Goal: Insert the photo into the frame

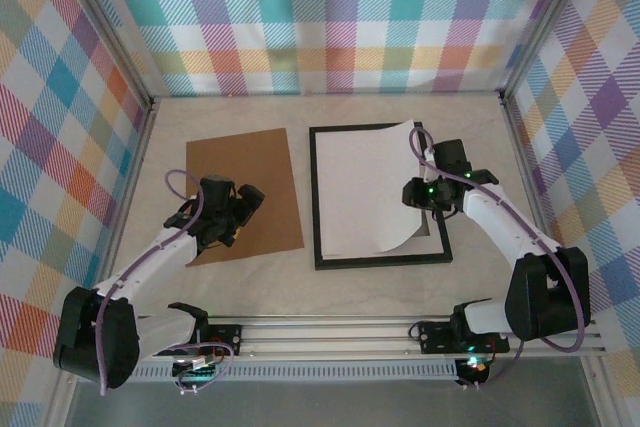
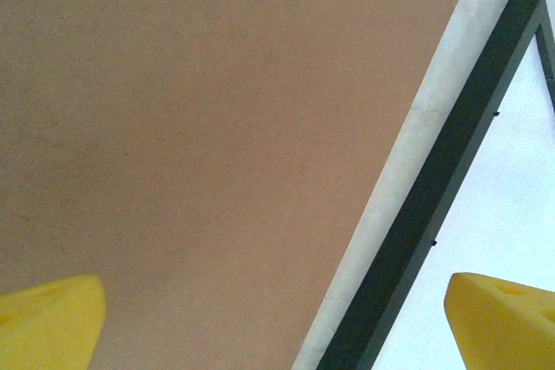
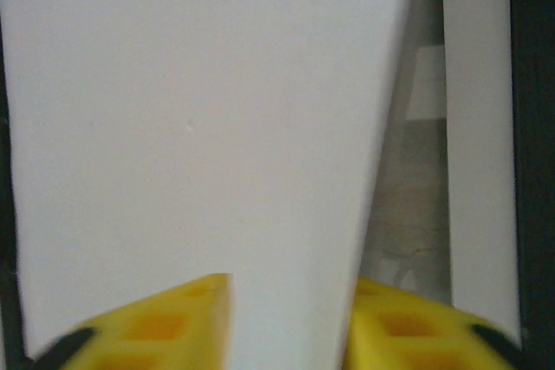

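Observation:
The black frame (image 1: 318,197) lies flat at the table's middle. The photo (image 1: 365,187) rests in it with its blank white back up. Its right side is lifted and curled. My right gripper (image 1: 418,192) is at that raised right edge, partly open around the photo. In the right wrist view the photo (image 3: 199,110) runs down between the yellow fingers (image 3: 165,327), and the right gripper (image 3: 290,327) is partly open around its edge. My left gripper (image 1: 245,202) hovers open over the brown backing board (image 1: 250,162). In the left wrist view the left gripper (image 2: 277,335) holds nothing above the backing board (image 2: 199,127).
The frame's black rail (image 2: 434,205) runs diagonally beside the board, with a strip of bare table between them. Under the lifted photo a white mat strip (image 3: 475,127) and the frame's right rail (image 3: 531,127) show. Plaid walls enclose the table on three sides.

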Robot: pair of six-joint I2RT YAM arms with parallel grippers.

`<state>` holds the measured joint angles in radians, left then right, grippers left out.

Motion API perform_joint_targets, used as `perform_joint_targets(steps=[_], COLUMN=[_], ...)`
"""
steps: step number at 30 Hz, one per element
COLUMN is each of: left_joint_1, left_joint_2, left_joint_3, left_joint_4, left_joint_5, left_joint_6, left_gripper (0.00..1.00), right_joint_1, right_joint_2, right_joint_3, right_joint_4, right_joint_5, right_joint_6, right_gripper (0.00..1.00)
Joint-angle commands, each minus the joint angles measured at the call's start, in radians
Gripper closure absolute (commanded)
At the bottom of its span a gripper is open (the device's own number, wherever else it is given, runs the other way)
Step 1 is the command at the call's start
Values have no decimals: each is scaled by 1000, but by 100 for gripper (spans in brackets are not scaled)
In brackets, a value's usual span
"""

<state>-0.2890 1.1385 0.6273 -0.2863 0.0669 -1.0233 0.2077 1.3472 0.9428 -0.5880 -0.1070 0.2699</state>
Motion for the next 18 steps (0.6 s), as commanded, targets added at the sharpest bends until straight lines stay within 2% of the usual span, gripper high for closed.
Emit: perform_joint_targets(steps=[1,6,8,9,12,18], left_joint_1=[13,14,17,20,39,172], left_joint_2=[15,23,24,23,19,-4], left_joint_3=[29,40,41,42,41,40], left_joint_4=[-21,-22,-22,-25,-28,-66], left_joint_5=[-4,-10,-11,-9,-6,3], left_joint_6=[25,31,34,35,48,135], left_gripper=[0,0,0,0,0,0], right_joint_1=[-7,-7,-7,-7,-7,28], right_joint_2=[3,0,-1,-1,-8,-7], right_joint_3=[38,72,86,92,108,100], right_joint_4=[-47,-118,-135,-141,-133,-24], right_joint_5=[60,213,275,293,278,71], right_joint_6=[-5,12,21,25,33,99], right_gripper=[47,21,6,1,1,1])
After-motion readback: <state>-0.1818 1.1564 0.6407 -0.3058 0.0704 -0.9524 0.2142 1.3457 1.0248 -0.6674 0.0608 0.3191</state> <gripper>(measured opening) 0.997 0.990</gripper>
